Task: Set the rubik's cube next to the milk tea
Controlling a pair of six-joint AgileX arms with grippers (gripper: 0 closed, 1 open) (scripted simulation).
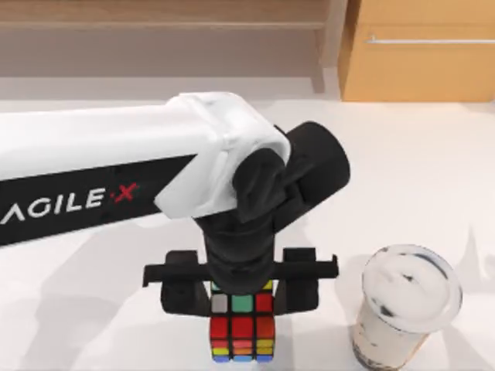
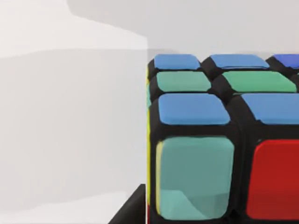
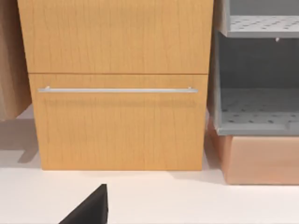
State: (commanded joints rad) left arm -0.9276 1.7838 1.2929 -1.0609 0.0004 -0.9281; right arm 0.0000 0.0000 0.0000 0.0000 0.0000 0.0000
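While left gripper [image 1: 241, 297] grips rubik's cube [image 1: 242, 325], milk tea [image 1: 402, 305] near.

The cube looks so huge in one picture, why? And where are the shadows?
In the left wrist view the rubik's cube sits right against the camera, so it looms large. In the top view soft grey shadows spread on the table under the left arm, and the milk tea lid has dark smudges.

Rubik's cube [image 1: 242, 328] top hidden beneath left arm.
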